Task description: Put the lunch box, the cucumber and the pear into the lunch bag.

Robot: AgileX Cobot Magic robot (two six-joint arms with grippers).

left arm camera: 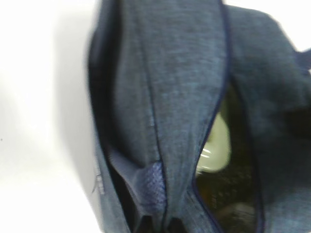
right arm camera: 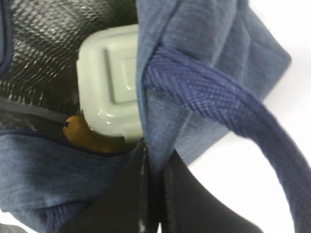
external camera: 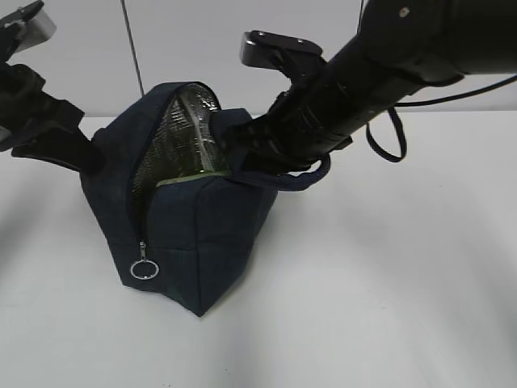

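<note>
Right wrist view: my right gripper is clenched on the lunch bag flap. Inside, I see the lunch box with the pear beside it. Left gripper's out of frame, closed.

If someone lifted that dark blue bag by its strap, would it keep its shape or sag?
The lunch bag would probably sag: its fabric wall already folds where the right gripper pinches it. The handle looks like soft webbing. The lunch box inside likely adds weight low down, so it may hang steadily.

Lunch bag matt woven cloth; lunch box lid glossy plastic.
</note>
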